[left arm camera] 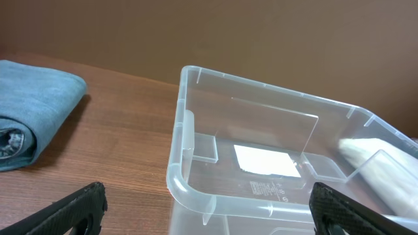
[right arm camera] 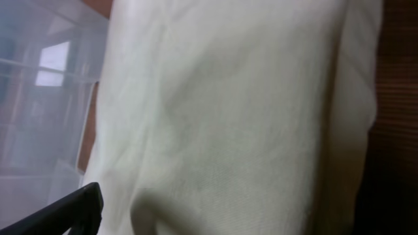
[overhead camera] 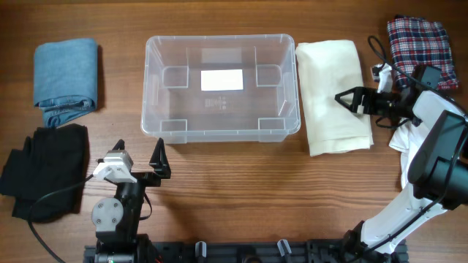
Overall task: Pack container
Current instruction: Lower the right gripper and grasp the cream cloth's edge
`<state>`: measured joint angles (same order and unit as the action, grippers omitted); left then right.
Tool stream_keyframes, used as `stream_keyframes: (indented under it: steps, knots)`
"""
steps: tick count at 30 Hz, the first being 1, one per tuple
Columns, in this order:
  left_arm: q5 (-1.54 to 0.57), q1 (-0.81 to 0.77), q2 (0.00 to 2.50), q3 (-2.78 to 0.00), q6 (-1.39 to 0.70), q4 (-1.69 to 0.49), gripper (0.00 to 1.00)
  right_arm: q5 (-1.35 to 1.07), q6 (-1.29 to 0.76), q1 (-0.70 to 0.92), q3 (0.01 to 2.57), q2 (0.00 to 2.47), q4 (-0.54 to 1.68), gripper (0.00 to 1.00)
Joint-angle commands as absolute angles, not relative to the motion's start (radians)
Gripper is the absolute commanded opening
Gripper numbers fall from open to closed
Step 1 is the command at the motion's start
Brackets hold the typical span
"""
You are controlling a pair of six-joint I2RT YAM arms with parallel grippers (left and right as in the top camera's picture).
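**Clear container sits at mid-table among folded cloths**

The container [overhead camera: 148, 88], a big see-through plastic bin with rounded corners and a thick rim, sits at the middle of the wooden table [overhead camera: 241, 183], open side up. Through its walls only the white label [overhead camera: 221, 79] on its base shows. My left gripper [overhead camera: 139, 152] hangs near its front left corner, fingers spread wide and holding nothing. My right gripper [overhead camera: 351, 99] hovers over the cream cloth [overhead camera: 329, 124], which lies just right of the container. Its fingers are wide apart. A folded blue cloth [overhead camera: 66, 79], a black cloth [overhead camera: 44, 172] and a plaid cloth [overhead camera: 418, 40] lie outside on the table.
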<state>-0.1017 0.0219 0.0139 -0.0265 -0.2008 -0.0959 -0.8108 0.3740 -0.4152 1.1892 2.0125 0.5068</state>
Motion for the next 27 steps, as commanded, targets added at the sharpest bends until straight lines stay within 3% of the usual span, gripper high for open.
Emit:
stream_keyframes:
  steps: [1, 3, 4, 6, 8, 11, 15, 20, 27]
  knots:
    - [-0.095, 0.030, 0.007, -0.019, -0.211, -0.093, 1.00, -0.920, 0.436, -0.406, 1.204, 2.038, 0.514, 0.94]
    - [-0.095, 0.030, 0.007, -0.019, -0.211, -0.093, 1.00, -0.925, 0.446, -0.395, 1.204, 2.038, 0.512, 0.87]
    - [-0.095, 0.030, 0.007, -0.019, -0.211, -0.093, 1.00, -0.925, 0.447, -0.387, 1.204, 2.038, 0.510, 0.78]
    - [-0.095, 0.030, 0.007, -0.019, -0.211, -0.093, 1.00, -0.926, 0.446, -0.377, 1.204, 2.038, 0.506, 0.51]
    - [-0.095, 0.030, 0.007, -0.019, -0.211, -0.093, 1.00, -0.926, 0.445, -0.371, 1.204, 2.038, 0.506, 0.33]
    - [-0.095, 0.030, 0.007, -0.019, -0.211, -0.093, 1.00, -0.923, 0.416, -0.371, 1.205, 2.038, 0.501, 0.20]
    - [-0.095, 0.030, 0.007, -0.019, -0.211, -0.093, 1.00, -0.806, 0.152, -0.379, 1.207, 2.033, 0.441, 0.04]
    - [-0.095, 0.030, 0.007, -0.019, -0.211, -0.093, 1.00, -0.772, 0.095, -0.391, 1.246, 1.988, 0.458, 0.04]
    - [-0.095, 0.030, 0.007, -0.019, -0.211, -0.093, 1.00, -0.601, 0.110, -0.387, 1.448, 1.794, 0.719, 0.04]
